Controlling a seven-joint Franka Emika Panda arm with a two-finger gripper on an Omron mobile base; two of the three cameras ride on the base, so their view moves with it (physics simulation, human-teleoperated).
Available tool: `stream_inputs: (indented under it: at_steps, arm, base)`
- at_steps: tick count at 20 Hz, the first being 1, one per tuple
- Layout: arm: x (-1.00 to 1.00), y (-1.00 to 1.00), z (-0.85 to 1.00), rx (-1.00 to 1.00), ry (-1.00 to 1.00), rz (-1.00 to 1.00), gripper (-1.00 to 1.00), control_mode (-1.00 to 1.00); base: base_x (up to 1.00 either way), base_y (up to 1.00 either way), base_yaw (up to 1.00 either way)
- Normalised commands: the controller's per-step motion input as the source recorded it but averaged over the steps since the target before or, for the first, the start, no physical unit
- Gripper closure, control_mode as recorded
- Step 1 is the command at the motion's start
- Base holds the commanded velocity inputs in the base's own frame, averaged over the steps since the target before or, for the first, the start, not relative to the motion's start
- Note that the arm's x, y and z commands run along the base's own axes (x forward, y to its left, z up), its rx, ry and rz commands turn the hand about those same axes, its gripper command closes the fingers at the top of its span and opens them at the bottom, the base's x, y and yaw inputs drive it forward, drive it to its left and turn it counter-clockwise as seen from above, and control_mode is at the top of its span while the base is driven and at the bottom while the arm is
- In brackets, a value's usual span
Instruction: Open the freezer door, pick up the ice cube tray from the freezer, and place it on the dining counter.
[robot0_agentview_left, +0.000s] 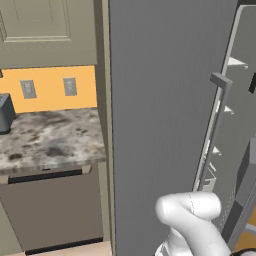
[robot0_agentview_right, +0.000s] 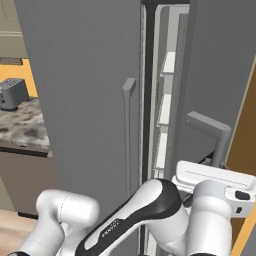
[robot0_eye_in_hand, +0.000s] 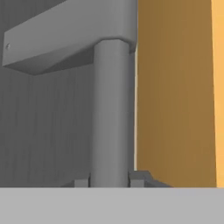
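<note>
The freezer door (robot0_agentview_right: 215, 65) is the right-hand grey panel of the tall freezer, and it stands slightly ajar. Through the gap beside it I see white shelves (robot0_agentview_right: 165, 110) inside. My gripper (robot0_eye_in_hand: 109, 181) is shut on the door's vertical bar handle (robot0_eye_in_hand: 111, 113), one fingertip on each side of the bar, just below its square bracket (robot0_eye_in_hand: 65, 39). From the right base view the same handle (robot0_agentview_right: 220, 140) rises just above my white hand (robot0_agentview_right: 210, 182). The ice cube tray is hidden, and the dining counter is out of view.
The other grey door (robot0_agentview_left: 160, 125), with its own bar handle (robot0_agentview_left: 210, 140), fills the left side. Left of it are a marble top over beige cabinets (robot0_agentview_left: 50, 135) and a toaster (robot0_agentview_right: 12, 92). A brown wood panel (robot0_eye_in_hand: 175, 109) stands close on the right of the gripped door.
</note>
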Motion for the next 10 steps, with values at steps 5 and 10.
stream_inputs:
  at_steps: [5,10]
  arm:
    - [0.00,-0.05,0.00,0.00,0.00,0.00,-1.00,-1.00]
    - [0.00,0.00,0.00,0.00,0.00,0.00,-1.00,-1.00]
  base:
    - [0.00,0.00,0.00]
    - [0.00,0.00,0.00]
